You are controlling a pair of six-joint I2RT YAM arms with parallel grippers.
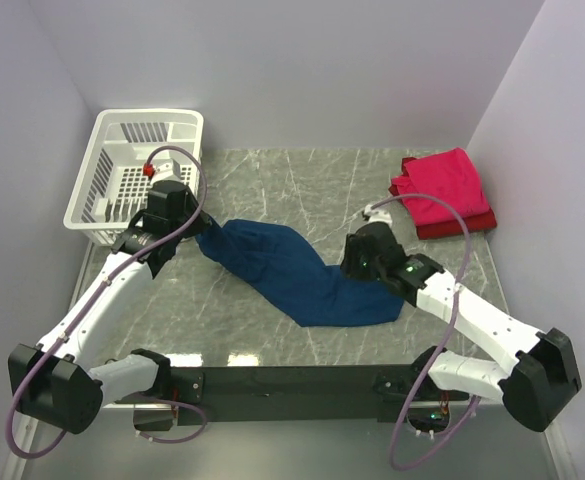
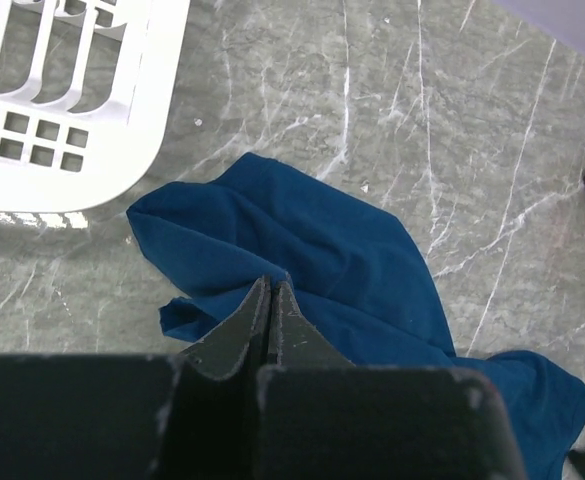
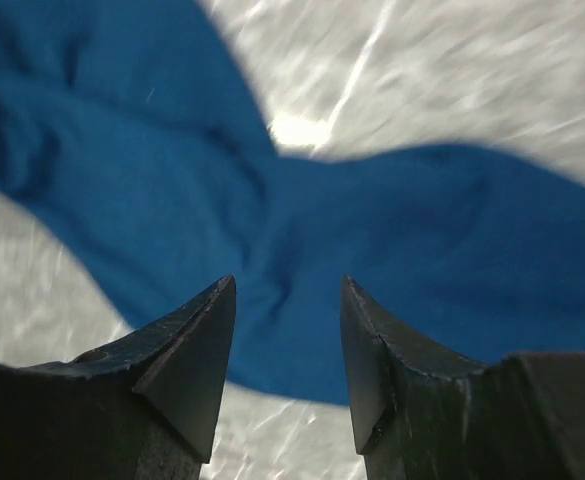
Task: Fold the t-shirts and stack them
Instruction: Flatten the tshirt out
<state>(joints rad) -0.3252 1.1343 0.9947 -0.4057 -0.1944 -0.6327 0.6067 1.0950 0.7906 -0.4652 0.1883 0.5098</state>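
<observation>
A blue t-shirt (image 1: 292, 270) lies bunched into a long band across the grey marble table (image 1: 292, 180), its long axis running on a diagonal from the far left, just beside the white basket (image 1: 152, 115), down to the near right, where it widens into a flat patch between the two arms. The left gripper (image 2: 270, 290) sits at the band's narrow far-left end with its jaws pressed fully together; a fold of the cloth appears to be pinched between the tips, and in the overhead view that end rises off the table to meet it. The right gripper (image 3: 287, 290) hangs over the broad near-right end with its jaws parted to a middling gap and nothing between them; its wrist view is blurred, but the fingertips (image 3: 207, 330) are clear of the cloth. Folded red t-shirts (image 1: 442, 190) rest in a stack at the far right corner, a pinkish-red one on top of a darker red one, well apart from the blue t-shirt
</observation>
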